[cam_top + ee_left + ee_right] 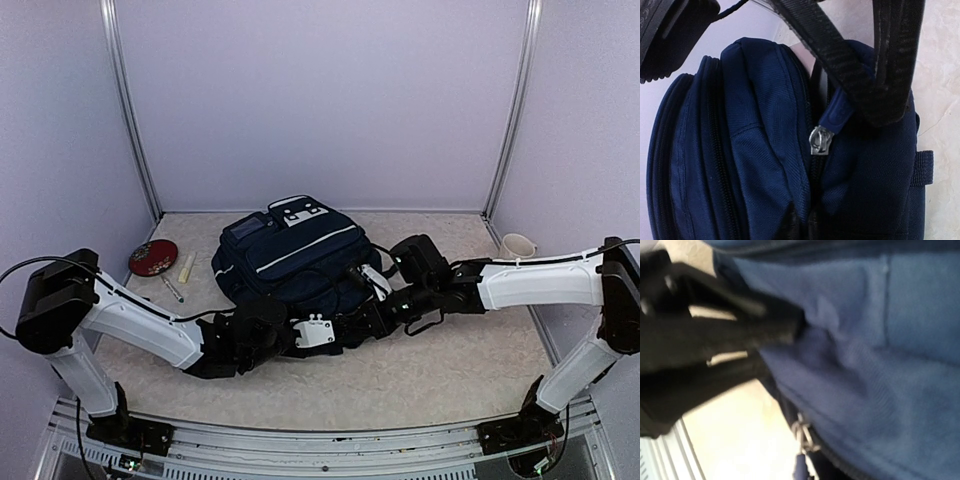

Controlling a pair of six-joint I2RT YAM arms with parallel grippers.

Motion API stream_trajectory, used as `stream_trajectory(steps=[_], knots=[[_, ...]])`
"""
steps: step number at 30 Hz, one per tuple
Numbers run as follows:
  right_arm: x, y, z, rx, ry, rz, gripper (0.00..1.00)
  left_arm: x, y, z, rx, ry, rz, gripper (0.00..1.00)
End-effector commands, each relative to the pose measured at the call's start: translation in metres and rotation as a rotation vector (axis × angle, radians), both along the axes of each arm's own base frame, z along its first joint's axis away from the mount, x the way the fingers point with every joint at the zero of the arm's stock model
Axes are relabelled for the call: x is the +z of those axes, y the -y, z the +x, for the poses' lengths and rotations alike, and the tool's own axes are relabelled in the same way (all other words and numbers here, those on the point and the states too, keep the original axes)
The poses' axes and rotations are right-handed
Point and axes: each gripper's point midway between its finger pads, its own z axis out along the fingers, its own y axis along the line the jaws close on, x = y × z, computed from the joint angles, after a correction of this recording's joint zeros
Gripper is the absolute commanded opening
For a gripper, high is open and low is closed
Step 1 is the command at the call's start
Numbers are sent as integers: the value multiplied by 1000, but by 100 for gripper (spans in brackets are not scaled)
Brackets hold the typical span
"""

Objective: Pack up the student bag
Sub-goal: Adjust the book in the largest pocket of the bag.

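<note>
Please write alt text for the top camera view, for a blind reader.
A dark navy backpack lies on a pale table, with a robot's left arm and right arm reaching its near edge. A red disc and a pen lie left of it; a white cup stands far right.

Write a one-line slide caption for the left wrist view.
Close-up of the navy student bag, its silver zipper pull just below the gripper's black fingers.
</note>
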Motion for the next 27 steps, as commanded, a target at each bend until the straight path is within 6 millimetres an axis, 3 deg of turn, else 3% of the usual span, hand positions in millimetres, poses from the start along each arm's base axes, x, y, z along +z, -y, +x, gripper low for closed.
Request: stream_trajectory(steps=[1, 3, 4, 5, 6, 12, 18, 23, 27], knots=[[20, -3, -5, 15, 32, 39, 0, -2, -6, 17, 62, 36, 23, 0], [17, 1, -5, 14, 29, 15, 0, -3, -8, 18, 74, 43, 26, 0], [15, 3, -5, 12, 27, -3, 5, -2, -8, 18, 76, 45, 21, 0], [13, 7, -6, 7, 27, -28, 19, -1, -9, 17, 77, 44, 17, 0], [12, 12, -5, -5, 32, -54, 25, 0, -9, 16, 75, 44, 15, 0], [38, 42, 12, -116, 84, 22, 33, 5, -7, 8, 49, 47, -9, 0], [18, 68, 52, -301, 53, 25, 15, 14, -1, -2, 25, 50, -32, 0], [-1, 63, 68, -330, 48, -10, 11, 22, 2, -8, 12, 48, -56, 0], [0, 41, 76, -284, 52, 76, 9, 29, 10, -17, -31, 45, -76, 0]])
